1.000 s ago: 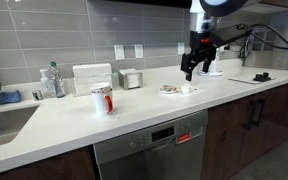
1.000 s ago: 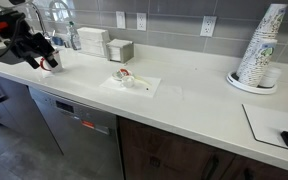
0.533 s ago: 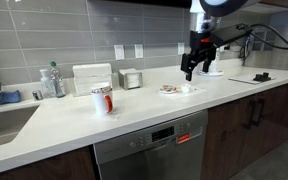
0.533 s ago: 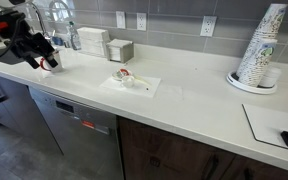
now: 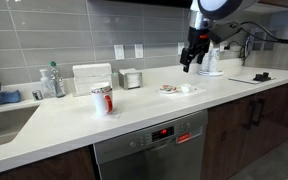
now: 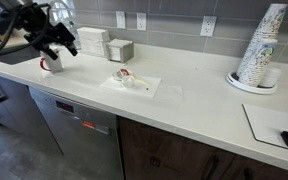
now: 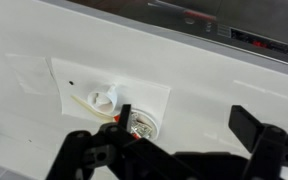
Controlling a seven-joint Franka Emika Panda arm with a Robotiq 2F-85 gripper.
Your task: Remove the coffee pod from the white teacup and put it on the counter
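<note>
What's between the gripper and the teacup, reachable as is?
Probably yes. The gripper hangs open roughly above the teacup, and the wrist view shows nothing between them. The red-handled white mug stands well aside.

Across the top of both exterior views you have a wall of long grey tiles, with white outlets set in it just above the off-white worktop. Under the worktop you see dark brown cabinets and a stainless dishwasher, its display lit red. At the left edge of an exterior view a sink drops into the worktop. A dark grey floor fills the lower left of an exterior view. The light is even and soft.
</note>
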